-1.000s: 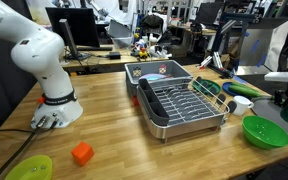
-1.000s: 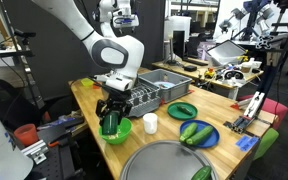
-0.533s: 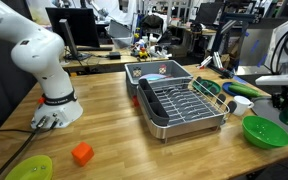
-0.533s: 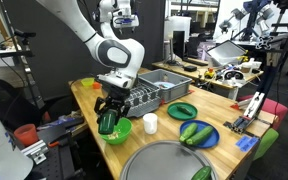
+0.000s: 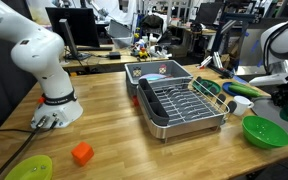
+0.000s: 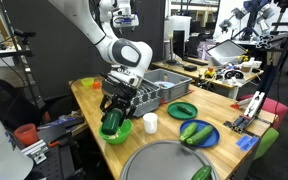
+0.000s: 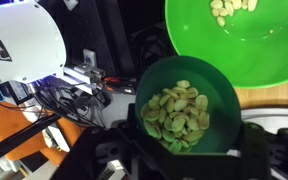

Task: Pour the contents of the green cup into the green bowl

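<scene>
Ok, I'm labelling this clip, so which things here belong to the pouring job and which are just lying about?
In the job:
green cup, full of pale pieces, held by the gripper
green bowl

Lying about:
white cup
dish rack
orange block
yellow-green dish

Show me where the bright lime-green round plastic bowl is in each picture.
Exterior view: the bright lime-green round plastic bowl sits lower right.
Exterior view: lower left of centre.
Wrist view: top right, cut by the frame.
Shared landmark: the wooden tabletop beneath it.
</scene>
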Action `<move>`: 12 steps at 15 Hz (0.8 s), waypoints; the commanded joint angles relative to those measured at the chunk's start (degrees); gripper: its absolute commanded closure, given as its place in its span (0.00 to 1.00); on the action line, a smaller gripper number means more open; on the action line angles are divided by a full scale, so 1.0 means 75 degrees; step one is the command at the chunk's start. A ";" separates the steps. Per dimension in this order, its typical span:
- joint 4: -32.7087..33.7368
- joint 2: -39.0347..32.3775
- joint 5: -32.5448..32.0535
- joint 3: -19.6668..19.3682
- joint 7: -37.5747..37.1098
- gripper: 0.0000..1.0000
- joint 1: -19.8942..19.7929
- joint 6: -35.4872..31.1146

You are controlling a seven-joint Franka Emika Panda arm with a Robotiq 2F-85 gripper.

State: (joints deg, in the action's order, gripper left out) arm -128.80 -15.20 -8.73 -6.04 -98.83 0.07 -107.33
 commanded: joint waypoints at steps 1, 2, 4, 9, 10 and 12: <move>0.0533 -0.0369 -0.0184 -0.0037 -0.0480 0.48 0.0159 0.0866; 0.0647 -0.0442 -0.0191 -0.0032 -0.0554 0.48 0.0189 0.1069; 0.0845 -0.0576 -0.0197 -0.0026 -0.0643 0.48 0.0241 0.1399; 0.1269 -0.0861 -0.0206 0.0009 -0.0683 0.48 0.0345 0.1844; 0.1309 -0.0898 -0.0154 0.0023 -0.0596 0.48 0.0340 0.1748; 0.1129 -0.0783 -0.0081 0.0020 -0.0513 0.23 0.0319 0.1487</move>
State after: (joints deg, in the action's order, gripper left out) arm -120.46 -21.02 -9.32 -6.01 -102.68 2.59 -96.30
